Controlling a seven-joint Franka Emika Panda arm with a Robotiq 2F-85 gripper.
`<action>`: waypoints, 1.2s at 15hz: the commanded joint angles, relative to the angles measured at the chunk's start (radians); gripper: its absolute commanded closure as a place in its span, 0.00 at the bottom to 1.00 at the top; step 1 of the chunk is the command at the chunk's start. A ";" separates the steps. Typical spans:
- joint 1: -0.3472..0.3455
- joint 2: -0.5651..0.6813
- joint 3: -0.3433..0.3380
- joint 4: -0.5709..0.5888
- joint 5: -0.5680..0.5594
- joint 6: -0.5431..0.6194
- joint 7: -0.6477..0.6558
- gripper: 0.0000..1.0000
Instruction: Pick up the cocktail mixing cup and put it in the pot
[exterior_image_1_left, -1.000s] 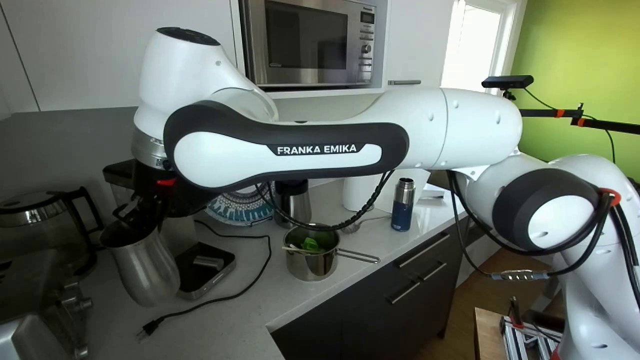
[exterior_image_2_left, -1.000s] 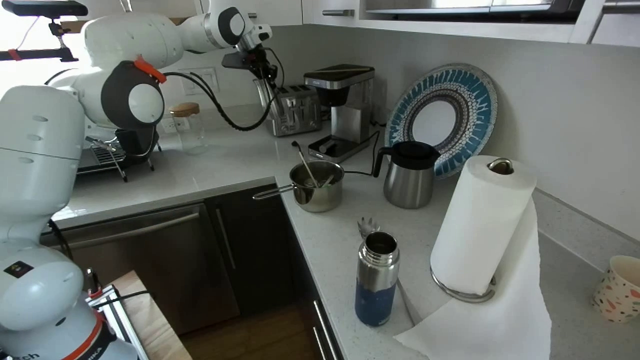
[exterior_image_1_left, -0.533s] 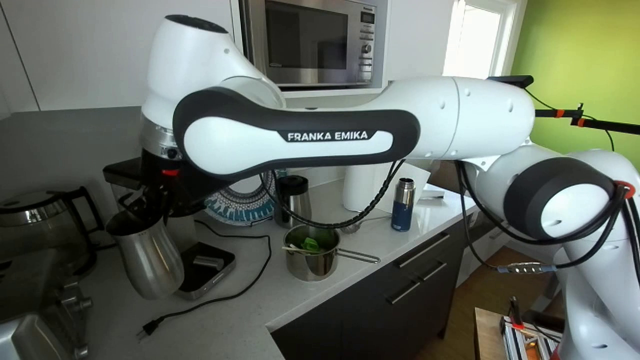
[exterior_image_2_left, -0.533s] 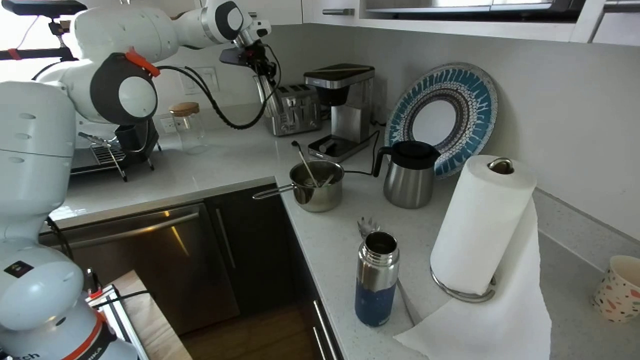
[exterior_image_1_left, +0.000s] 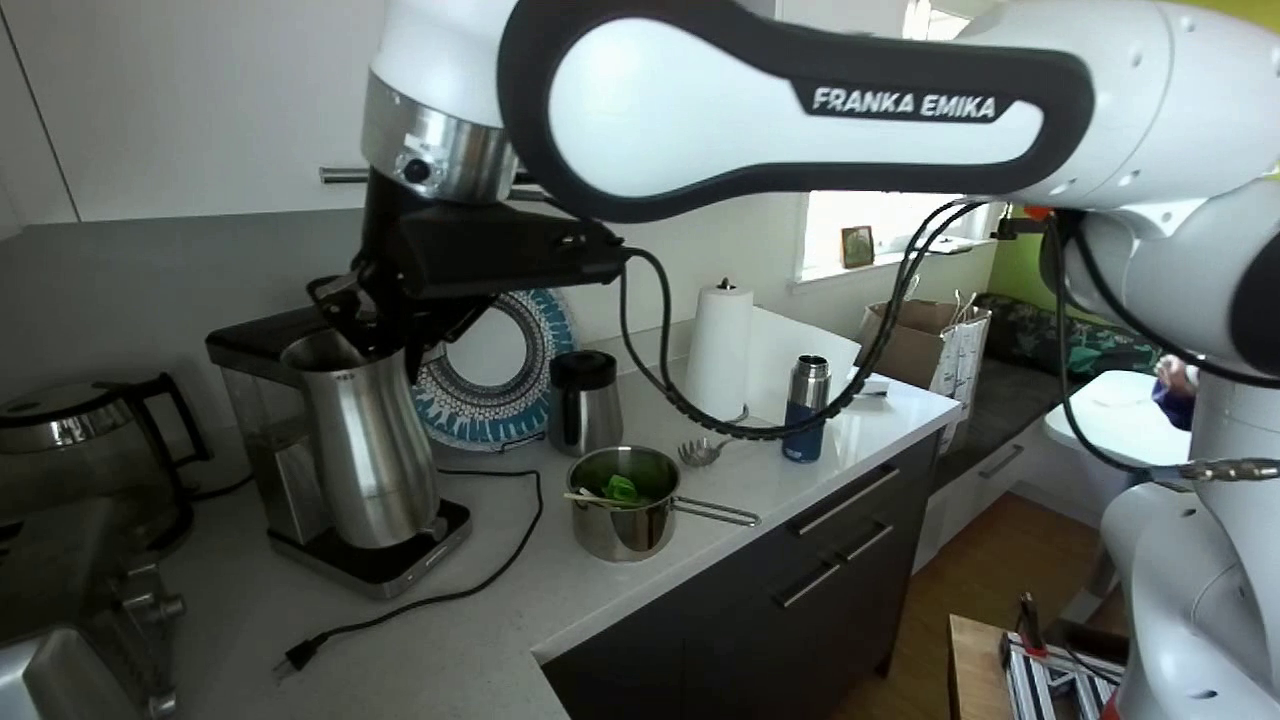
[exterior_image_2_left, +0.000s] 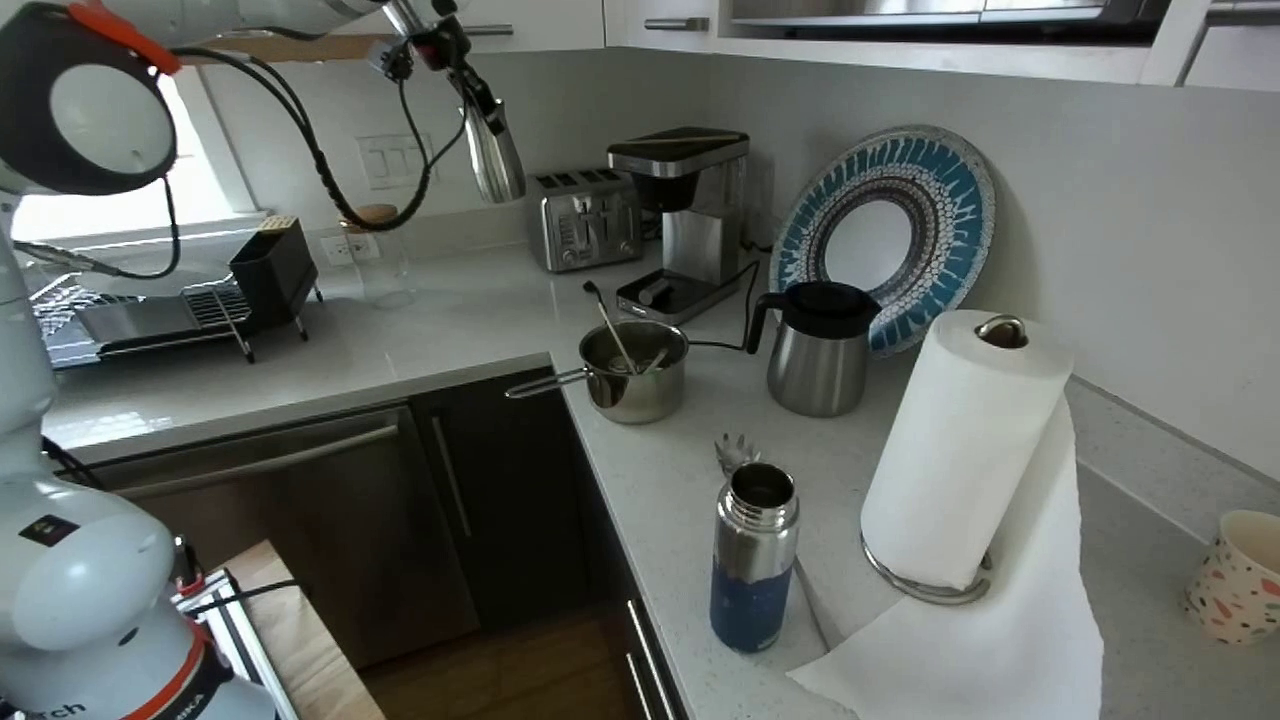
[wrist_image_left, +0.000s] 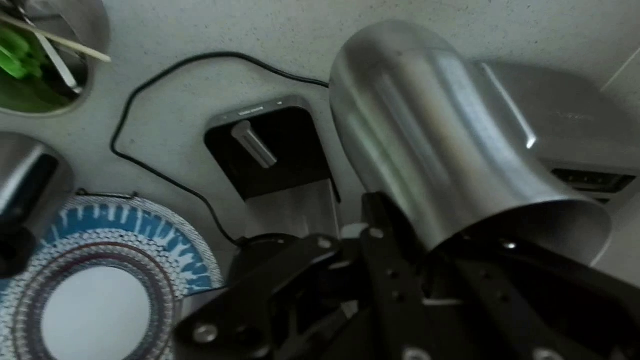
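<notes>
The cocktail mixing cup (exterior_image_1_left: 375, 460) is a tall shiny steel tumbler, held in the air and tilted with its mouth up at the gripper. It also shows in another exterior view (exterior_image_2_left: 497, 165) and in the wrist view (wrist_image_left: 420, 125). My gripper (exterior_image_1_left: 385, 345) is shut on the cup's rim, with one finger outside the wall and the other inside the mouth (wrist_image_left: 420, 240). The inner fingertip is hidden. The steel pot (exterior_image_1_left: 622, 535) stands on the counter, apart from the cup, holding utensils and something green. It shows in an exterior view (exterior_image_2_left: 640, 398) and at the wrist view's corner (wrist_image_left: 95, 25).
The coffee machine (exterior_image_2_left: 700, 240) stands behind the cup in an exterior view, with a black cable (exterior_image_1_left: 540, 500) towards the pot. A toaster (exterior_image_2_left: 590, 225), steel jug (exterior_image_2_left: 820, 370), patterned plate (exterior_image_2_left: 950, 220), blue bottle (exterior_image_2_left: 752, 605) and paper towel roll (exterior_image_2_left: 960, 460) stand around.
In an exterior view the held cup has moved right and up and tilts less. In another the arm has swung left, and the cup now shows before the wall beside the toaster.
</notes>
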 joint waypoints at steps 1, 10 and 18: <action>0.002 -0.044 0.000 -0.043 -0.010 -0.014 0.056 0.88; -0.006 -0.230 -0.017 -0.247 -0.089 -0.024 0.174 0.97; -0.253 -0.582 0.045 -0.624 -0.175 0.069 0.457 0.97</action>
